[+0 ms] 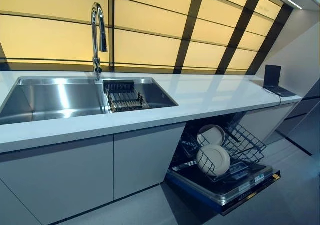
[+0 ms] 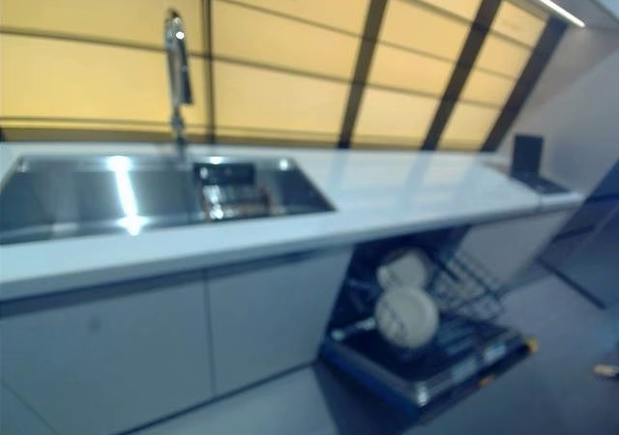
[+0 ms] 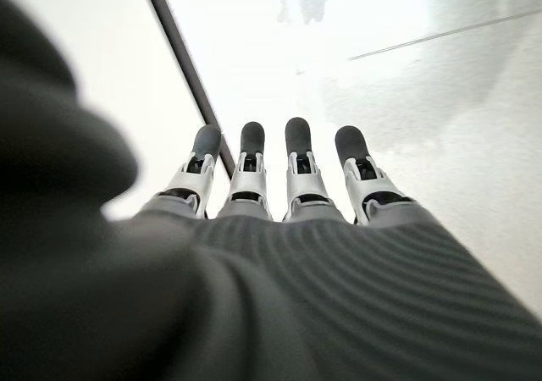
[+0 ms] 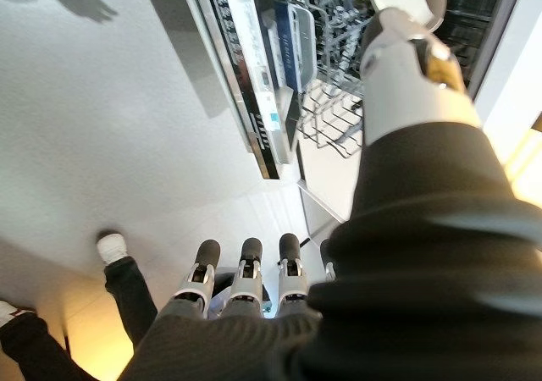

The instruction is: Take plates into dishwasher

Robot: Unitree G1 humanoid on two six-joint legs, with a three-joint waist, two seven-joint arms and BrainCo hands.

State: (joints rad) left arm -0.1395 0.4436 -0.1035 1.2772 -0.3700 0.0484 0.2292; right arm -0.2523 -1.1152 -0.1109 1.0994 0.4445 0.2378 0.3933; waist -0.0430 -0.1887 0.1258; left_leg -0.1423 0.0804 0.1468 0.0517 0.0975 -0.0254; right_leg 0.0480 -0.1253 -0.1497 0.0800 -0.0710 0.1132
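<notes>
We see two plates (image 1: 213,159) standing in the dishwasher rack (image 1: 245,145), hard, smooth and easy to break, best held by the rim, while our left robot hand (image 3: 279,186) and right robot hand (image 4: 246,284) hang with straight fingers, holding nothing.

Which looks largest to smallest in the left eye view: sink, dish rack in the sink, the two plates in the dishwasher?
1. sink
2. dish rack
3. The front plate and rear plate look about alike; the rear one is partly hidden and farther from the camera, so they are not ranked.

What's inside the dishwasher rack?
Two white plates stand on edge in the wire rack, which is pulled out over the open door. Deeper inside is too dark to see.
</notes>
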